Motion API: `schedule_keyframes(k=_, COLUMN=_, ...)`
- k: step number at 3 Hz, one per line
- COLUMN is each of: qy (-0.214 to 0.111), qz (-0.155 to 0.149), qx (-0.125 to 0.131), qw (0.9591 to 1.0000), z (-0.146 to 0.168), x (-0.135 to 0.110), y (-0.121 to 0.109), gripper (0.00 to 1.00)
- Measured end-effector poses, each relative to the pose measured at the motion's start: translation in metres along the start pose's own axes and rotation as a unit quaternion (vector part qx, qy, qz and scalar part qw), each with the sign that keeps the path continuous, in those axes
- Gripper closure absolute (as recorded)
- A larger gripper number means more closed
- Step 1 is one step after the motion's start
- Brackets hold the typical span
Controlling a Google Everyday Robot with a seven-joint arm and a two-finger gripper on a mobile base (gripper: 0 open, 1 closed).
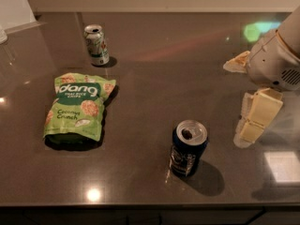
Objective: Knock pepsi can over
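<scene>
Pepsi can (189, 146) stands upright near the table's (154, 78) front edge. Gripper (253, 121) hovers at its 3 o'clock, apart; jaws fully open. A low push may slide it, not tip it.

Glare patch (285, 167) beneath gripper (253, 121), right

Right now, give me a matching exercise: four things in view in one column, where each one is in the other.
Things:
1. pepsi can
2. white-green can
3. chip bag
4. gripper

Places:
A. back left, upright
B. right edge of view
C. front, near the middle, upright
D. left, lying flat

Pairs: 1-C, 2-A, 3-D, 4-B
</scene>
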State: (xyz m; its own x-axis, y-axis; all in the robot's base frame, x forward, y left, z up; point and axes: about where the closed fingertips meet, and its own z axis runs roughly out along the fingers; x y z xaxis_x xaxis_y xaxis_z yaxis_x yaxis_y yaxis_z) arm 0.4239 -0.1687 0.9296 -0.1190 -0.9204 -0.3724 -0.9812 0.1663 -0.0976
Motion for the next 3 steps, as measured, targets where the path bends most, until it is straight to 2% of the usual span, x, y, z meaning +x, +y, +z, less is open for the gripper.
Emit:
schedule_keyframes(k=1, qy=-0.043, qz=-0.011, qx=-0.037, qw=0.9983, z=0.019, x=-0.004, y=0.01, gripper=0.0)
schedule_keyframes(k=2, qy=-0.075, qz=-0.026, qx=-0.067, qw=0.9946, z=0.031, x=-0.005, y=0.02, gripper=0.0)
schedule_keyframes(k=3, qy=-0.116, qz=-0.042, qx=-0.085, qw=0.9887, z=0.038, x=-0.011, y=0.03, gripper=0.0)
